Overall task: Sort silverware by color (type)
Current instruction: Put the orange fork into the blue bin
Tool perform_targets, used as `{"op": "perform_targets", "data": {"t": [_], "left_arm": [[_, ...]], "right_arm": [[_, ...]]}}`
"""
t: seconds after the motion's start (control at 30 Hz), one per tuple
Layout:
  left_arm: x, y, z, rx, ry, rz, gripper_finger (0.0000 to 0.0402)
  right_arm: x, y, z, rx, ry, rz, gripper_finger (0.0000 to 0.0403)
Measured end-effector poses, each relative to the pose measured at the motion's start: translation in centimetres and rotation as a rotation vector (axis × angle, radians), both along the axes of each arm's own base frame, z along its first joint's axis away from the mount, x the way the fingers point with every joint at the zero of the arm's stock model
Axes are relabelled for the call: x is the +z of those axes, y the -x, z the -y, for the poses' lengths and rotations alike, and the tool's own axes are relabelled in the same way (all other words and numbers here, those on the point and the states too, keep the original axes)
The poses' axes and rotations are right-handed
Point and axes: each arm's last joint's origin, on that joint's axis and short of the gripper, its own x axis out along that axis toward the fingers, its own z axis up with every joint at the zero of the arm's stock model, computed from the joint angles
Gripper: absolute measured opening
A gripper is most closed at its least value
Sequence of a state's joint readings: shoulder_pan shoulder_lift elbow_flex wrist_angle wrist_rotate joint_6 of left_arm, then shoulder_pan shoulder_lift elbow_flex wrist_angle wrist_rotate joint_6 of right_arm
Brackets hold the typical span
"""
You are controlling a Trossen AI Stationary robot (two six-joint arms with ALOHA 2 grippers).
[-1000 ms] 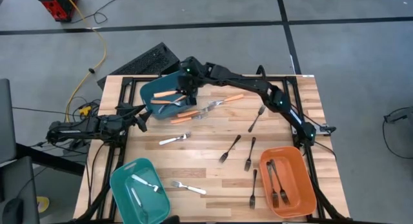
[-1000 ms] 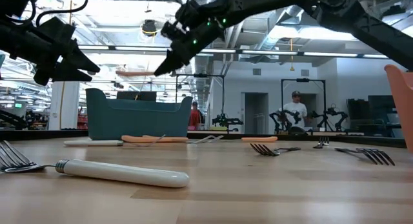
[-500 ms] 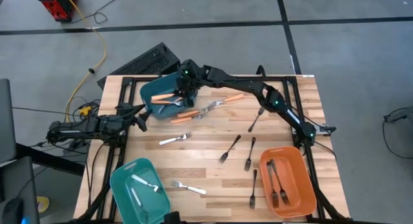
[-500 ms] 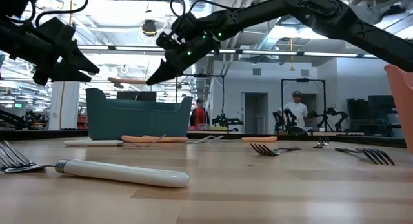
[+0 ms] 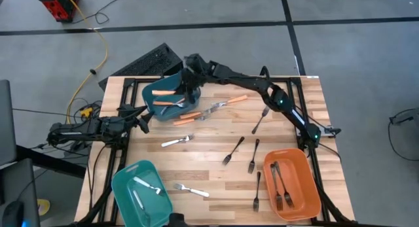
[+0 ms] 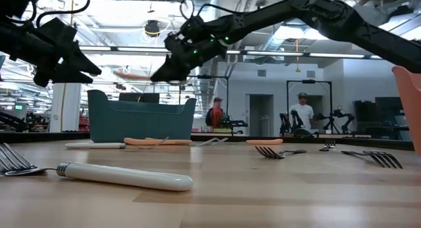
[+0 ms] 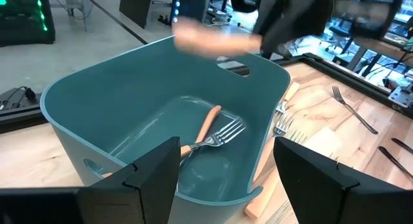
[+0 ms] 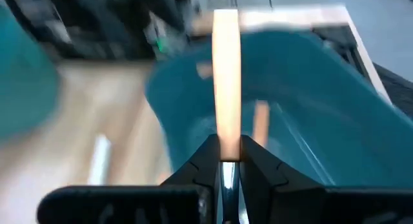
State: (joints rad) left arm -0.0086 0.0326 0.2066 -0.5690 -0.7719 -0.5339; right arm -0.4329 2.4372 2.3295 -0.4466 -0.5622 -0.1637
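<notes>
My right gripper (image 5: 187,92) reaches over the far teal bin (image 5: 152,91) and is shut on an orange-handled fork (image 6: 131,75), which hangs above the bin. Another orange-handled fork (image 7: 210,128) lies flat on the bin's floor. Two more orange-handled forks (image 5: 190,116) lie on the table just right of the bin. At the table's left edge my left gripper (image 5: 140,120) waits open, facing the bin; its fingers (image 7: 155,179) stand wide apart. My right gripper pinches the fork between its two fingers where the orange handle meets the silver neck (image 8: 226,158). The handle (image 8: 226,75) runs straight out past the fingertips, in line with them. The fork is lifted clear above the teal bin, nearly level, handle toward the table's left.
Black forks (image 5: 232,150) lie scattered mid-table and to the right; white forks (image 5: 177,142) lie left of centre and near the front edge (image 5: 192,190). An orange bin (image 5: 308,188) holds black forks at the near right; a second teal bin (image 5: 124,184) holds white forks at the near left.
My right gripper has sunk a little over the far teal bin and rolled about its own line, staying shut on the orange-handled fork, which has come down toward the bin's rim and stays clear of it.
</notes>
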Motion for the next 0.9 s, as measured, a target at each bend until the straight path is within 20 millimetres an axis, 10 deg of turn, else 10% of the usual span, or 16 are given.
{"op": "perform_targets", "data": {"t": [0.67,0.9], "left_arm": [[0.0,0.0,0.0,-0.011,-0.013,-0.018,0.0235],[0.0,0.0,0.0,-0.010,-0.015,-0.022,0.0235]], "right_arm": [[0.1,-2.4,-3.7,0.018,-0.014,0.088,0.0066],[4.0,1.6,-3.6,0.054,0.031,-0.071,0.0062]]}}
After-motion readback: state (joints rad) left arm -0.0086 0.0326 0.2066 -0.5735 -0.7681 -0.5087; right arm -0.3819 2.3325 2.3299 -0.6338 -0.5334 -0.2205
